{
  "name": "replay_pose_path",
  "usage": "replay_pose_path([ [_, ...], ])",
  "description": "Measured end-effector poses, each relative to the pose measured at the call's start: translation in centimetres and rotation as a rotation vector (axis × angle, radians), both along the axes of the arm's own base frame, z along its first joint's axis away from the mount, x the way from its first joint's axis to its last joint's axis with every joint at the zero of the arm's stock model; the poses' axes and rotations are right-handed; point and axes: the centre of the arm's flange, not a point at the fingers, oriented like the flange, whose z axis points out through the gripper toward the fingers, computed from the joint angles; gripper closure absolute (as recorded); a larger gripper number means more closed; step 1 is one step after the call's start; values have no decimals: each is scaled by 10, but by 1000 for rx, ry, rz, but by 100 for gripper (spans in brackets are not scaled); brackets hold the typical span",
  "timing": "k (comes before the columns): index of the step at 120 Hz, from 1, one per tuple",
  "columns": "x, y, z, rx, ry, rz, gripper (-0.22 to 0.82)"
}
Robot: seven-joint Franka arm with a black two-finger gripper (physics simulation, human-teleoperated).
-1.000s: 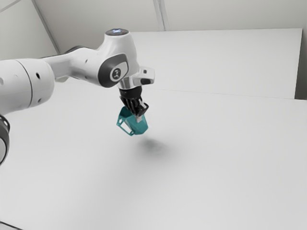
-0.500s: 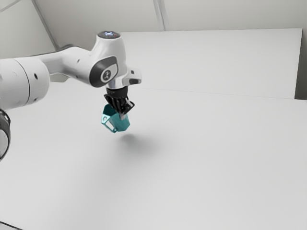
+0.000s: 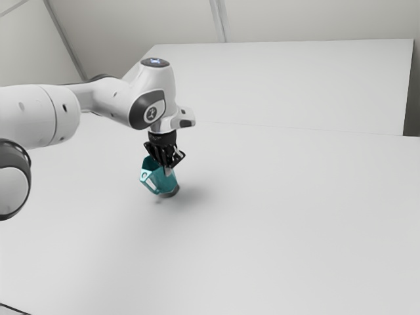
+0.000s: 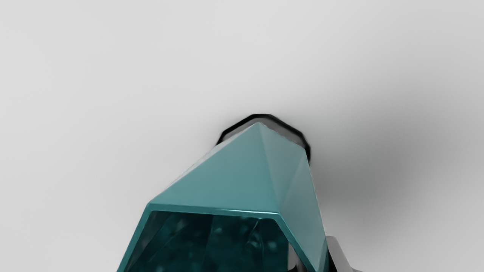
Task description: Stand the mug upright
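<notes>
Leveling the mug [image 3: 159, 180] is likely your step: it's tilted below the claw [image 3: 168, 169], wall [image 4: 302, 211] pinched. Rotate slowly, seat the base [image 3: 172, 191] flat on the tabletop [image 3: 262, 230], then release.

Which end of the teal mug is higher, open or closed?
The open end of the mug: its rim is beside the gripper, while the closed end slants down toward the table.

arm [image 3: 33, 117]: white, rounded
joint cap [image 3: 138, 114]: dark grey, pale round emblem
top disc [image 3: 147, 63]: dark, blue mark
gripper [image 3: 168, 171]: black, angular
</notes>
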Motion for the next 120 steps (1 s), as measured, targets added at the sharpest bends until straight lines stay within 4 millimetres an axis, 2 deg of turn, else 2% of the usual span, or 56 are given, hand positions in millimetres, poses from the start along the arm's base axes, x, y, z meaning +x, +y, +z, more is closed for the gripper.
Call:
replay_pose_path([
  [24, 1, -1, -9, 0, 11, 6, 78],
  [46, 0, 0, -5, -12, 5, 15, 38],
  [64, 0, 0, 8, -15, -15, 15, 19],
  [80, -4, 1, 37, -19, -56, 16, 10],
  [96, -11, 7, 76, -28, -108, 33, 5],
  [120, -16, 29, 136, -47, -177, 88, 2],
])
